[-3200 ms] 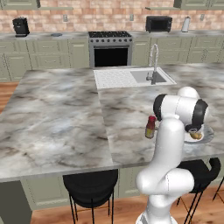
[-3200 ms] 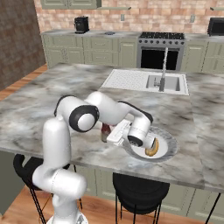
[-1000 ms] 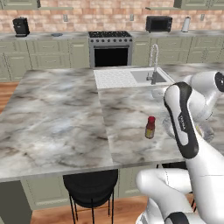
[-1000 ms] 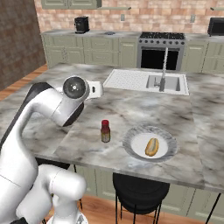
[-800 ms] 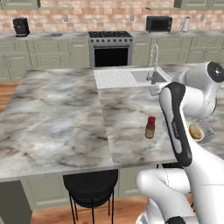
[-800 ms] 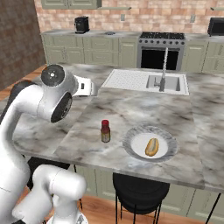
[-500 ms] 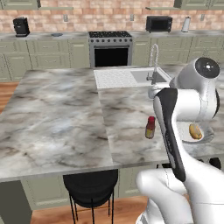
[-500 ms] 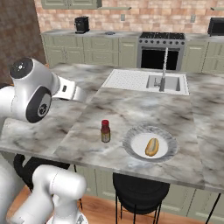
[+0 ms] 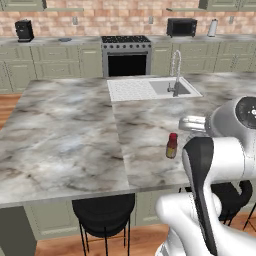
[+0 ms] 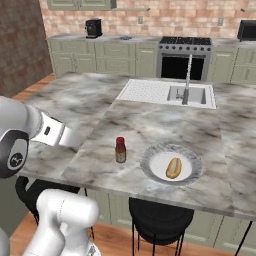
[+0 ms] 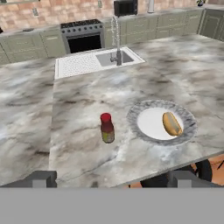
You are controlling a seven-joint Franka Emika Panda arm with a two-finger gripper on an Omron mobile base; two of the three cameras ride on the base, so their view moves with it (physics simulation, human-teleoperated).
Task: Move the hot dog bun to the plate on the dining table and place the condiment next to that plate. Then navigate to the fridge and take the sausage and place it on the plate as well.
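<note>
Brick wall point(image 9: 100, 20) behind sage cabinets point(image 9: 50, 65), black range point(image 9: 126, 57) centred. Microwave point(image 9: 181, 27) and coffee maker point(image 9: 24, 31) on counter. Wood floor point(image 9: 7, 102), black stools point(image 9: 102, 212).

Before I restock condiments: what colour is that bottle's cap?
Red, on the condiment; the hand view shows it best.

Dining table point(image 10: 100, 115) carries plate point(image 10: 192, 176), condiment point(image 10: 120, 150).

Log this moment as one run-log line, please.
hot dog bun: on plate | condiment bottle: upright beside plate, apart | gripper: jaws open, holding nothing | next: fridge for sausage
</note>
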